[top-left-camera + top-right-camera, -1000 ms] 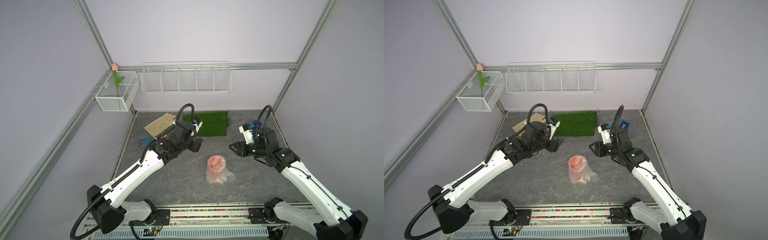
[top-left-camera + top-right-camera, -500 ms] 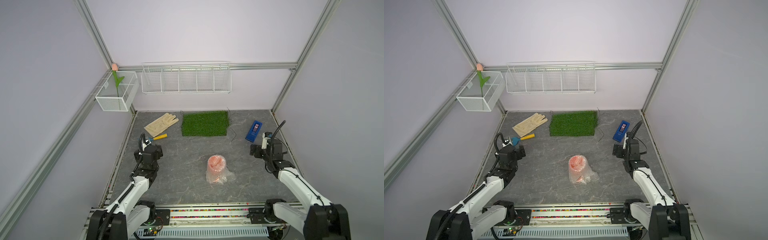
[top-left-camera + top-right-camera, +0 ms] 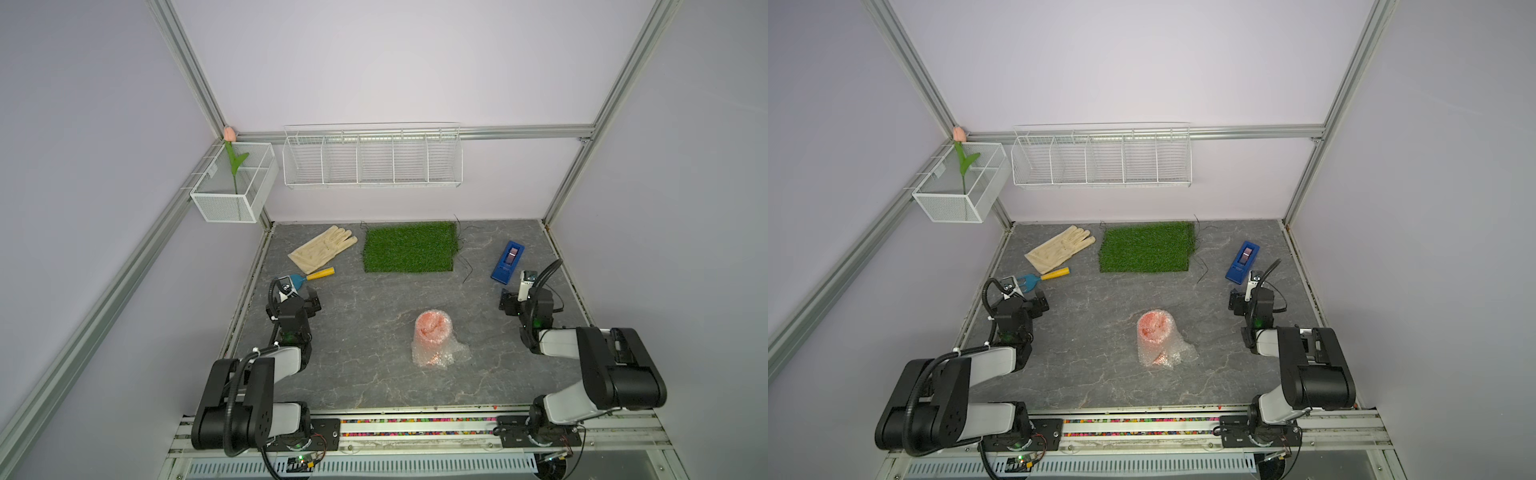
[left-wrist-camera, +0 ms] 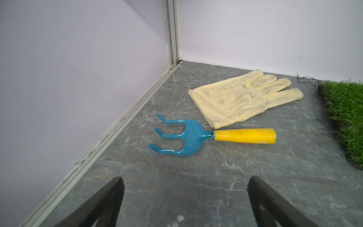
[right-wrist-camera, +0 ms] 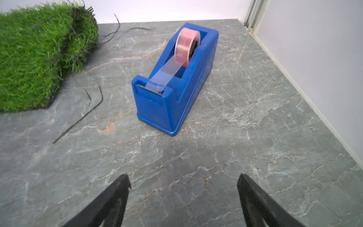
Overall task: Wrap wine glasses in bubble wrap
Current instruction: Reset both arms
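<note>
Claws spread, nothing held
The left claw (image 4: 185,179) and right claw (image 5: 183,176) are held spread and empty above the bench (image 3: 365,374); between them, well apart from both, the goblet (image 3: 432,326) is stood upright inside the bubble wrap (image 3: 453,353). Wrapping is judged done; the bundle is best left undisturbed.

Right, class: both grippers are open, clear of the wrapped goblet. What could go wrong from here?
1. The bubble wrap flares loose at the foot of the goblet and no tape shows on it, so it may spring open.
2. The wrapped goblet stands unsupported; it could topple.
3. The tape dispenser sits just ahead of the open right gripper; a forward reach may shove it.
</note>
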